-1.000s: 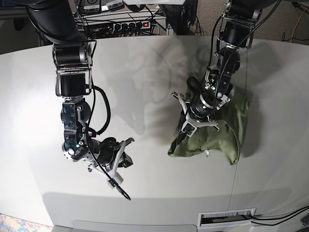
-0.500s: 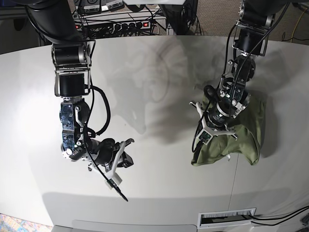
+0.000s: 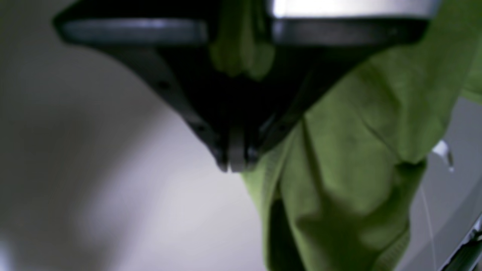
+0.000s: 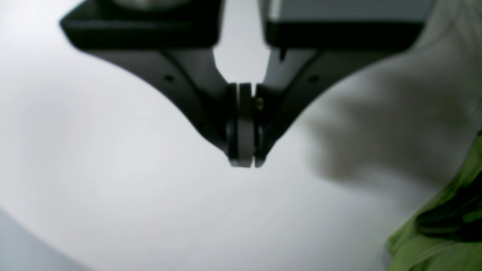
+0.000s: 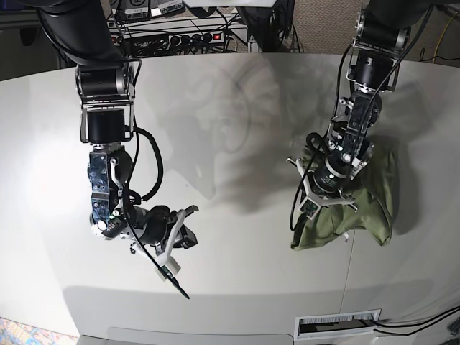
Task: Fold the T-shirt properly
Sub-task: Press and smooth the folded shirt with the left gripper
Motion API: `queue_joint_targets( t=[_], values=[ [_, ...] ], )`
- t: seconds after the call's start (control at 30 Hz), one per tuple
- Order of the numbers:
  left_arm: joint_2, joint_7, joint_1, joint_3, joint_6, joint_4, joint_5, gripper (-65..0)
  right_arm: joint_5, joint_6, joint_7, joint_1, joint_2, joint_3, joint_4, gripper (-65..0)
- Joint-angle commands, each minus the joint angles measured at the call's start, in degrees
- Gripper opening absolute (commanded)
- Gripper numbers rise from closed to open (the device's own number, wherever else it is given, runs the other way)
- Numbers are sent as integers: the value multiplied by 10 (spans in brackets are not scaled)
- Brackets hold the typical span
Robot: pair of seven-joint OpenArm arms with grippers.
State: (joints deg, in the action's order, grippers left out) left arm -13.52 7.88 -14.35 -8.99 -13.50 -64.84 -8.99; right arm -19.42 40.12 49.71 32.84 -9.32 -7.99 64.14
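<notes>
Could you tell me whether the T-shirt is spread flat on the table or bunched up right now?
Bunched up. The T-shirt lies as a crumpled heap, and the left gripper is shut on a pinch of its cloth.

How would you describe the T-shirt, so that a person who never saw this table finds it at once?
Look at the white table, on its right side in the base view. There, under the left gripper, which is shut on its cloth, lies the T-shirt, bunched in a crumpled heap. It is the only soft, olive-green thing on the table.
</notes>
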Motion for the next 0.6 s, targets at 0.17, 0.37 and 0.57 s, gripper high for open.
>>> queue_joint_targets(
  t=[0.17,0.37,0.57],
  values=[
    [-21,8,-17,2,8,-6,-3,-650,-7,-1,-6,21,-2,2,11,-650],
    [-35,23,-17,2,7,-14,32,-650,-7,-1,-7,21,-2,2,11,-650],
    [-35,99,-17,2,-27,-104,128,-650,-6,-1,-9,21,-5,2,11,-650]
  ],
)
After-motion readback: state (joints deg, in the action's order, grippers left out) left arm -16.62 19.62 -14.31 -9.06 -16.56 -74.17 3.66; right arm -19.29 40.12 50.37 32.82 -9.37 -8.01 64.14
